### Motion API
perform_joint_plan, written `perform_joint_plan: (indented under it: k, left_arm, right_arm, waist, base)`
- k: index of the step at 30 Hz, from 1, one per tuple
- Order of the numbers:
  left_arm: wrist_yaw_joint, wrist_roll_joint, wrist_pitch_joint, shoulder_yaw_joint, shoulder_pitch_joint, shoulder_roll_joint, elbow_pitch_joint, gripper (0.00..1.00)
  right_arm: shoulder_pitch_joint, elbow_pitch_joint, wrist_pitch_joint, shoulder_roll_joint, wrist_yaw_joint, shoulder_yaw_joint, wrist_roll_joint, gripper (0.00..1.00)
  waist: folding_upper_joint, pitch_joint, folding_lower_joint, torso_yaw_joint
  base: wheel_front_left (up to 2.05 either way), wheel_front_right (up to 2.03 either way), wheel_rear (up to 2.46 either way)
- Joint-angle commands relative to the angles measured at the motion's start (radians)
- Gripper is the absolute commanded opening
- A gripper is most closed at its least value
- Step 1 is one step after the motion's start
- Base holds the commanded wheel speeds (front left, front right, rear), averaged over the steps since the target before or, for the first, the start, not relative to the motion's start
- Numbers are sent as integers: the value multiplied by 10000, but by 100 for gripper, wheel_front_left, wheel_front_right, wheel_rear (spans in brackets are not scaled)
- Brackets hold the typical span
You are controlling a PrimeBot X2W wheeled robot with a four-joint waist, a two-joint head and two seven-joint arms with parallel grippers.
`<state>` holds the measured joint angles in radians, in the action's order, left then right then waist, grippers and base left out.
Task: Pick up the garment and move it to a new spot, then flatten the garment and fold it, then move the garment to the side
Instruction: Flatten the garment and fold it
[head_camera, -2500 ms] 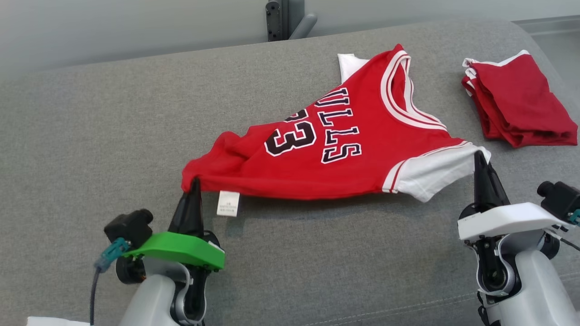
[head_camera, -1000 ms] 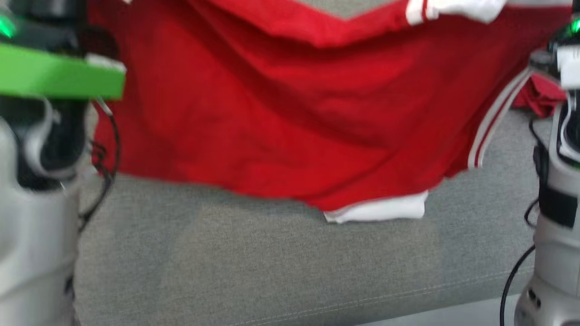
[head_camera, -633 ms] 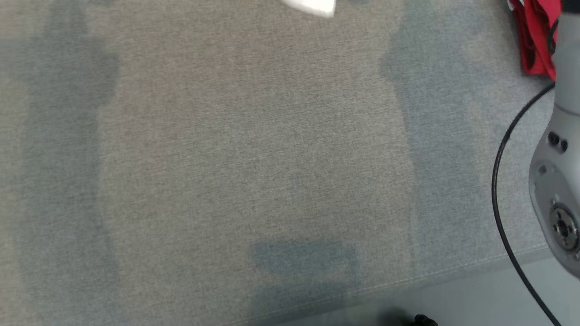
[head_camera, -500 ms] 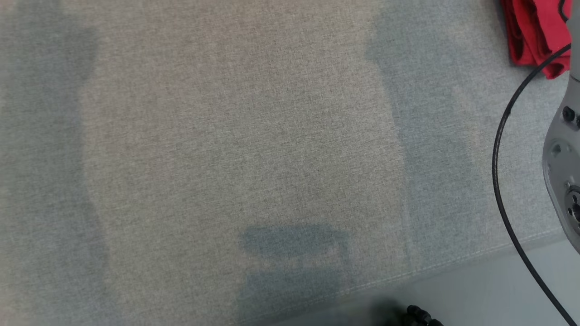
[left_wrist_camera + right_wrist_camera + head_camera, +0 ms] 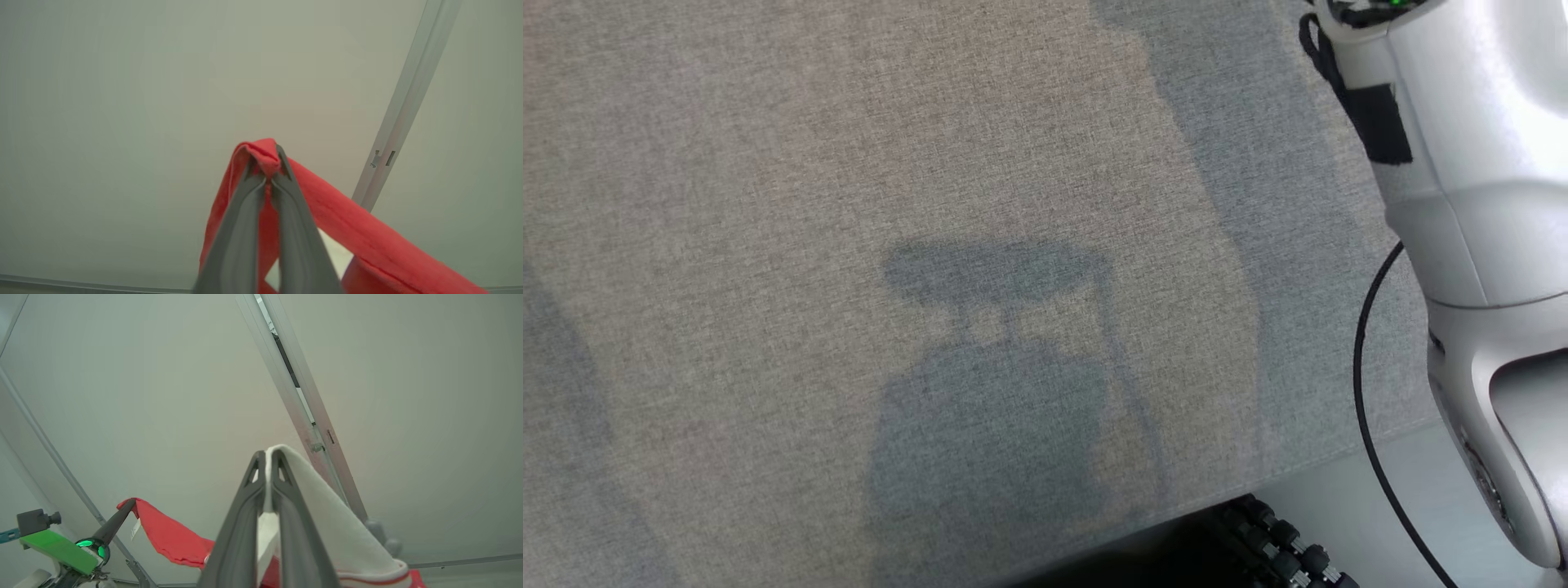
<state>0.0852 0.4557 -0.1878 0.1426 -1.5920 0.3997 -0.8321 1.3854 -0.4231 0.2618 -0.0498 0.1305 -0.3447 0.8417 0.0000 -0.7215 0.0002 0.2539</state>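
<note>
Left tool [image 5: 266, 165]: two long dark fingers pressed together, pinching a folded corner of the red cloth jersey garment [image 5: 367, 234]. The cloth peaks just above the tips and falls away down both sides of the fingers. Right tool [image 5: 268, 457]: fingers likewise closed tight, with the garment's white sleeve end [image 5: 327, 510] clamped between them; the cloth drapes off to the right, with red piping along its lower edge. The right wrist view also catches the left tool at lower left, its tip on a red corner. A small white care label [image 5: 136, 529] hangs just beneath, and the arm's flat green mounting plate [image 5: 57, 547] sits behind. The garment hangs in the air, spanned between the two tools, against a pale grey-green wall panel [image 5: 122, 102] crossed by a grey metal rail [image 5: 404, 102]. The head view looks down on a grey woven upholstered cushion [image 5: 768, 163] carrying soft shadows. The pale right forearm [image 5: 1478, 163] stands at that view's right edge, a thin black cable [image 5: 1356, 384] looping beside it.
</note>
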Motion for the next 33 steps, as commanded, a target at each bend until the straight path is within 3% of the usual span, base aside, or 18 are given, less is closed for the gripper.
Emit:
perform_joint_plan:
  k: [1,9,16,26,33]
  left_arm:
    - [82,91,-107,-5,41,139,-96,0]
    - [393,546,-506,101,-486,116,24,0]
    - [457,1690,-285,873,558,149,245,0]
    - [463,4223,-593,1320,3737,666,2376,0]
    - [462,4906,-766,972,6781,755,4046,0]
  right_arm:
    - [-243,201,35,-17,2,-25,-23,0]
    - [-1196,1172,34,-81,2,-137,208,0]
    - [-2327,1857,29,-459,2,-486,620,0]
    - [-4573,3132,31,-1397,2,-449,613,0]
    - [-6996,4035,30,-1837,2,-65,278,0]
  waist:
    - [0,-216,-2,139]
    - [0,111,-2,127]
    - [0,525,-2,-110]
    - [0,1435,-2,-703]
    - [0,2432,-2,-1178]
  base:
    - [0,0,0]
    - [0,0,0]
    - [0,0,0]
    - [0,0,0]
    - [0,0,0]
